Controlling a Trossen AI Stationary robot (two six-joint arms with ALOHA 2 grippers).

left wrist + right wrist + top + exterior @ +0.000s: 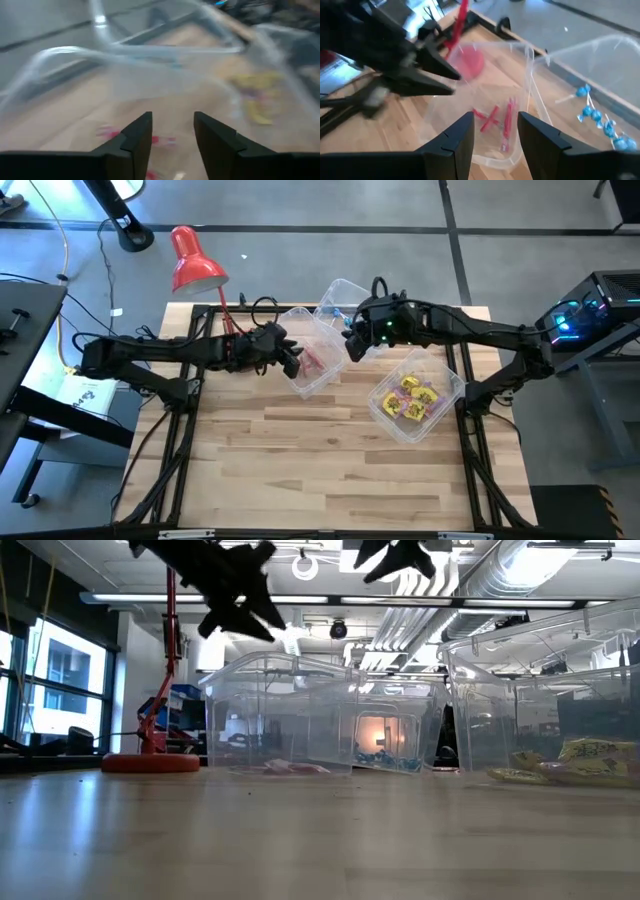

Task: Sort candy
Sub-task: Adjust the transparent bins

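Observation:
Three clear bins stand at the table's far middle. The middle bin (318, 370) holds slim red sticks (496, 120), which also show in the left wrist view (161, 140). The far bin (345, 298) holds blue-wrapped pieces on sticks (600, 120). The right bin (440, 380) holds yellow packets (412, 398). My left gripper (292, 360) hangs open and empty above the middle bin's left wall. My right gripper (352, 345) hangs open and empty above that bin's right side; in its wrist view (495, 135) its fingers stand over the red sticks.
A red desk lamp (195, 265) stands at the table's far left corner, its base (150, 762) on the wood. The near half of the table (330, 470) is bare wood. Both grippers are close together over the middle bin (290, 715).

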